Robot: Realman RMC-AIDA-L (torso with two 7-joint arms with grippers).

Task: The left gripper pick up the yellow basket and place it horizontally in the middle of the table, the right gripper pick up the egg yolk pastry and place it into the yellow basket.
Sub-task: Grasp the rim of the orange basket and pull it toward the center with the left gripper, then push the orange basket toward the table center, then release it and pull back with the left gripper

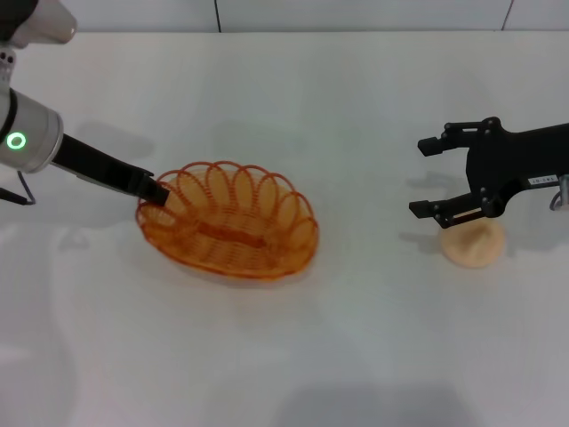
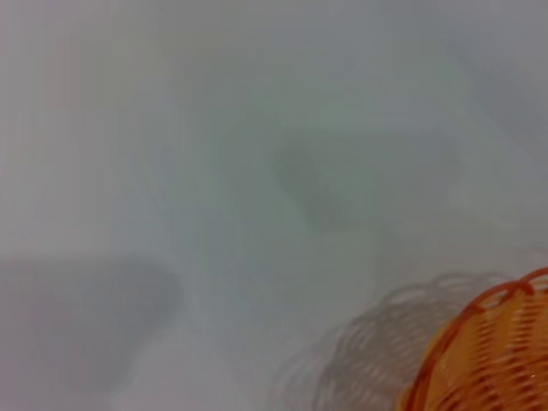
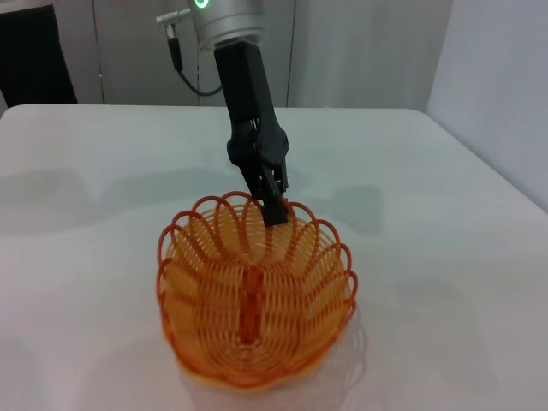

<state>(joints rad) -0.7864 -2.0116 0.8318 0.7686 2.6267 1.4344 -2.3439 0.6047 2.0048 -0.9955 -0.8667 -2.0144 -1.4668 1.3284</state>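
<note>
We see our left gripper [image 1: 158, 197] pinched shut on the yellow basket [image 1: 233, 222] rim's left end; our right gripper [image 1: 428, 176] hangs well right of the basket, jaws spread.

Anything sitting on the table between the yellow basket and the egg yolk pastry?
Nothing: in the head view only bare white table lies between the yellow basket and the egg yolk pastry. The right gripper hangs open above the pastry.

Left wrist view: heavily blurred; only a corner of the yellow basket [image 2: 492, 355] shows, cut by the frame edge. Head view: right gripper [image 1: 440, 176] covers the near top of the egg yolk pastry [image 1: 474, 246]; its arm runs off frame. Left gripper [image 1: 158, 197] jaws at the rim nearly shut.
</note>
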